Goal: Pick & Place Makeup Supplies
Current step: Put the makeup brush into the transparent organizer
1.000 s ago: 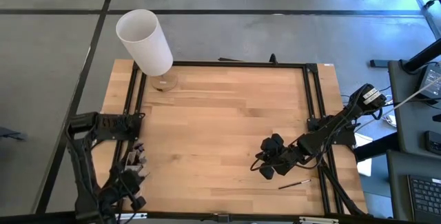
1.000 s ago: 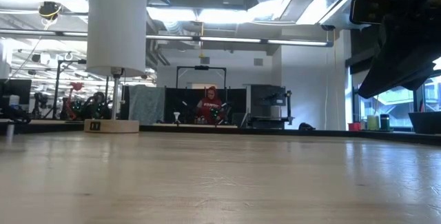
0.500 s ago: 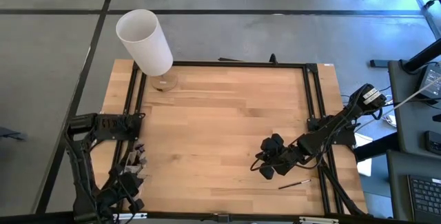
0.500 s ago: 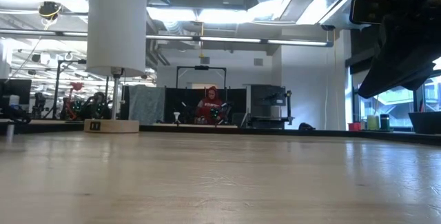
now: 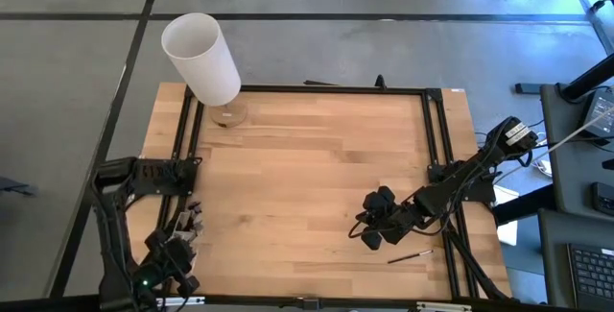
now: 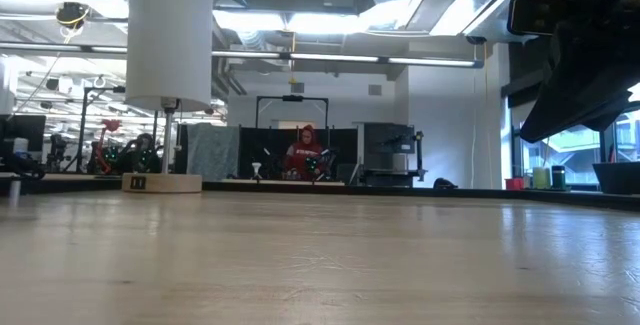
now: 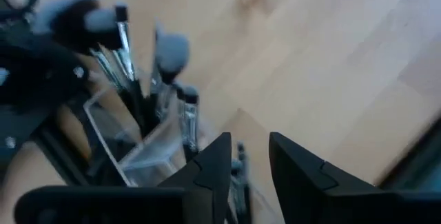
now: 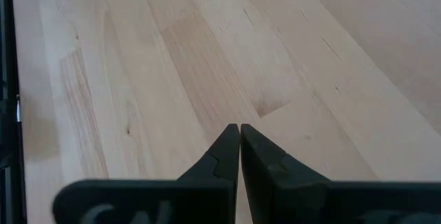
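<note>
At lower left of the high view, a clear holder keeps several brushes upright; the left gripper above is parted. One brush lies beside the right gripper, fingers together

Left arm low in the corner with fingers parted, right arm parked with fingers pinched.

I've got my left arm folded along the left edge of the high view, its left gripper down in the lower left of the frame, and through the left wrist view I see its two dark fingers standing apart with a clear gap between them. My right arm reaches in from the right edge, elbow bent, with the right gripper at lower right of centre; the right wrist view shows its fingers pressed together, nothing between them.
</note>
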`<state>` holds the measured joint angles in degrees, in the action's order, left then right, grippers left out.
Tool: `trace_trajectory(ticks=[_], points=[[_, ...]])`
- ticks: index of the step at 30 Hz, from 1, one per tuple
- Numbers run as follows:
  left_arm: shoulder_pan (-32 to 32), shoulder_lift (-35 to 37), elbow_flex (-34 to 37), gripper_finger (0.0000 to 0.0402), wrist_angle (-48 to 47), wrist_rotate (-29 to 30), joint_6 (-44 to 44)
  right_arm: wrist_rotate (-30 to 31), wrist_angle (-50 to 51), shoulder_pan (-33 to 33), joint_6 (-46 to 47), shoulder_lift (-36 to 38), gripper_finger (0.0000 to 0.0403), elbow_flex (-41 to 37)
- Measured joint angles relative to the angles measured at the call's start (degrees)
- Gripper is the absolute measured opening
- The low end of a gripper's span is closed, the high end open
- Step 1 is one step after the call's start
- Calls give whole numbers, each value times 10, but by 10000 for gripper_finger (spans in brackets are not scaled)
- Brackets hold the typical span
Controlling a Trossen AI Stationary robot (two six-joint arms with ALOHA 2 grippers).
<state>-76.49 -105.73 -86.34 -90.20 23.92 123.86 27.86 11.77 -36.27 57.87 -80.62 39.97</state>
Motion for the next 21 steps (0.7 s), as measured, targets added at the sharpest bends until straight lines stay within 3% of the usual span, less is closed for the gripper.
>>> trace_trajectory(ticks=[8,12,17,21], points=[[62,32,-22,119,2,-5,-21,10,-5,4,-21,0,16,11],[128,38,-22,120,6,24,-93,9,1,5,-80,0,16,49],[259,37,-21,119,96,72,-299,-12,124,5,-151,4,16,148],[369,37,-21,118,277,161,-535,36,324,1,-143,15,16,252]])
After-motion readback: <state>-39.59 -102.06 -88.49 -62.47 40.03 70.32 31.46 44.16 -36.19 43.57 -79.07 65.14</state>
